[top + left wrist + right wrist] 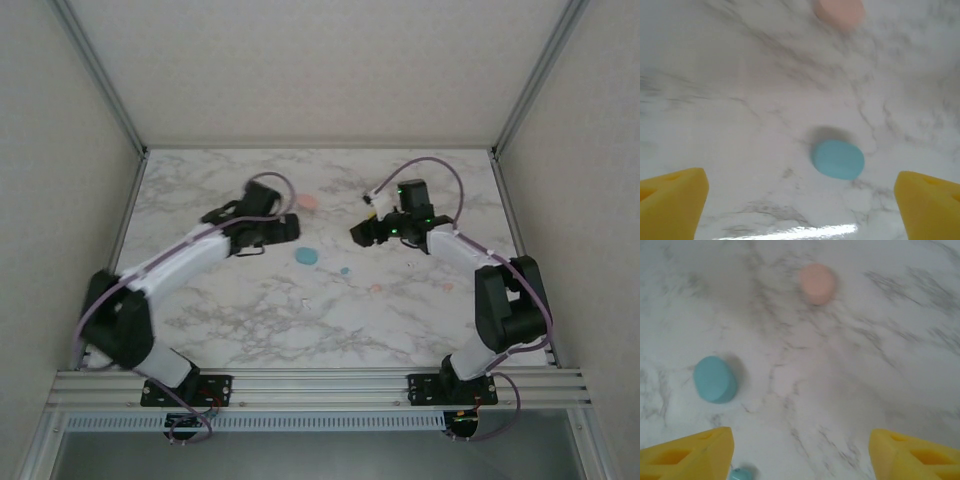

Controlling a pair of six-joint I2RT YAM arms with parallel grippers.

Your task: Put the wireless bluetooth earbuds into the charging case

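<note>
A closed teal charging case (pixel 306 256) lies mid-table, and a pink case (pixel 308 201) sits farther back. A tiny teal earbud (pixel 344 270) rests to the right of the teal case. Two pale pink earbuds (pixel 375 288) (pixel 447 287) lie further right. My left gripper (pixel 290 232) hovers just left of and behind the teal case (pixel 838 159), jaws wide open and empty, the case ahead of its fingers (pixel 672 202). My right gripper (pixel 357 235) hangs open above the marble. The teal earbud (pixel 742 474) sits by its left finger (pixel 687 455), and the teal case (pixel 715 379) is ahead on the left.
The pink case (pixel 839 12) (pixel 817 283) stands beyond both grippers. Grey walls and metal rails (pixel 130 130) enclose the marble table (pixel 250 320) on three sides. Both arm bases are at the near edge.
</note>
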